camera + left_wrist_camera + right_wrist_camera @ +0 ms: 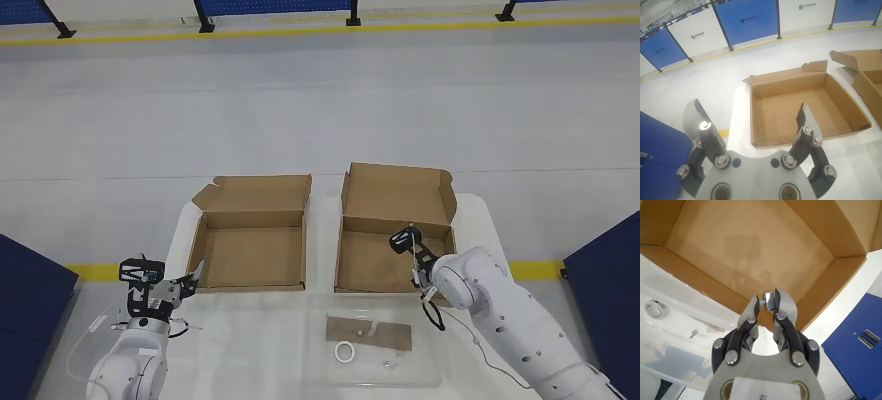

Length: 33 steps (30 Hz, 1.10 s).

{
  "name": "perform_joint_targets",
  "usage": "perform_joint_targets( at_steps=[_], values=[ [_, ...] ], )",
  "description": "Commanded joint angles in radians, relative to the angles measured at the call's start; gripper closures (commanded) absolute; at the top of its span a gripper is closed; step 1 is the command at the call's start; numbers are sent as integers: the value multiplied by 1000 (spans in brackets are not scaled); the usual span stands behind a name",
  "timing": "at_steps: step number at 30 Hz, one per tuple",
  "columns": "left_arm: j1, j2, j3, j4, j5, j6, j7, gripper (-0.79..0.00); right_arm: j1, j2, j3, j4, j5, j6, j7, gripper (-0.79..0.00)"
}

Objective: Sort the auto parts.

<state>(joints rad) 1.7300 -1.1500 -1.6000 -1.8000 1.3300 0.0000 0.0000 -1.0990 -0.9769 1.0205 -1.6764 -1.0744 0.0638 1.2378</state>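
- Your right gripper (767, 298) is pinching a small metal bolt (770, 301) lengthwise, head on one pad and shank tip on the other, above the right box (791, 247) just inside its near wall.
- It looks light, rigid and slick. That end-to-end grip could let it pivot, so release it low.
- Your left gripper (749, 104) hangs spread and empty by the left box (781, 106).
- A metal ring (656, 309) and a second bolt (693, 334) wait on the tray (420, 372). Take the ring across its rim, and the bolt by its head.
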Motion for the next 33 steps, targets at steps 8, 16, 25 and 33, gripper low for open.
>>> perform_joint_targets(
  at_steps=[8,16,25,33],
  values=[
    [0,0,0,0,0,0,0,-785,80,-45,-61,161,-3,138,-135,0],
    [0,0,0,0,0,0,0,-785,137,-83,-123,266,13,162,-130,0],
    [0,0,0,0,0,0,0,-785,142,-97,-116,305,0,190,-140,0],
    [0,0,0,0,0,0,0,-785,144,-112,-119,342,-5,200,-153,0]
  ],
)
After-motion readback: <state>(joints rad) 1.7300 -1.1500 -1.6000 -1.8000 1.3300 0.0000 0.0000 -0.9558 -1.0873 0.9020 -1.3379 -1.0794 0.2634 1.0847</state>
